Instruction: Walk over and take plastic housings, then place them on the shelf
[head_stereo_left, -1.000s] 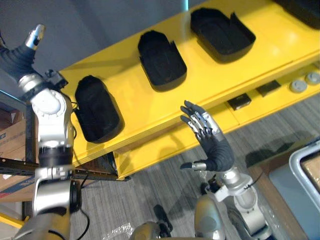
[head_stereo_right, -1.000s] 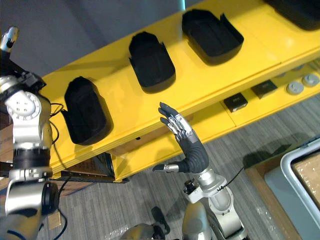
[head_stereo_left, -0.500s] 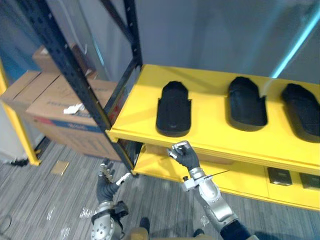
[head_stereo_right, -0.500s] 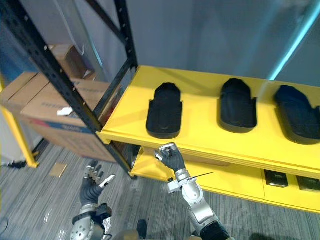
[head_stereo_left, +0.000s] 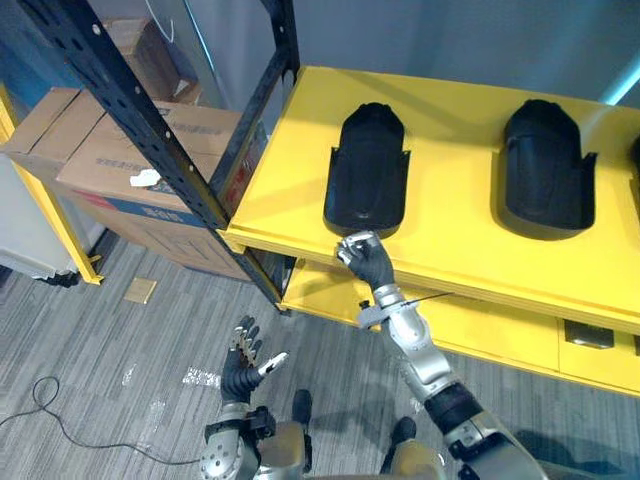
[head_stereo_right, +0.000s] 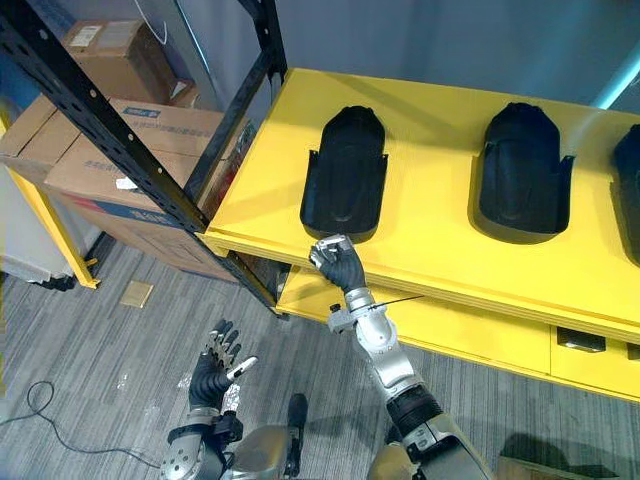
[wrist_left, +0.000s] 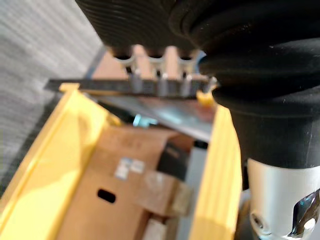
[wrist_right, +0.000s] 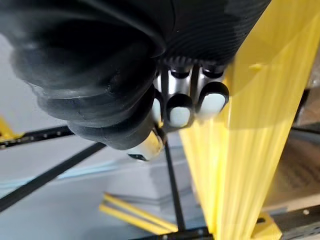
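Black plastic housings lie open side up on the yellow shelf (head_stereo_left: 290, 190): one (head_stereo_left: 367, 170) at the left, a second (head_stereo_left: 545, 165) to its right, and a third (head_stereo_right: 630, 175) at the view's edge. My right hand (head_stereo_left: 365, 262) is a curled fist at the shelf's front edge, just below the left housing and not holding it. In the right wrist view its fingers (wrist_right: 190, 105) are folded in on nothing beside the yellow edge (wrist_right: 245, 130). My left hand (head_stereo_left: 245, 362) hangs low over the grey floor with its fingers (wrist_left: 160, 82) straight.
A black rack upright (head_stereo_left: 130, 110) slants down to the shelf's left corner. Cardboard boxes (head_stereo_left: 110, 160) are stacked behind it at the left. Under the top shelf, a lower yellow shelf (head_stereo_left: 520, 335) carries a small dark part (head_stereo_left: 590, 338).
The camera has swung and moved closer to the shelf. My right hand went from straight fingers to a fist at the shelf edge. My left arm, raised a second ago, is now low.
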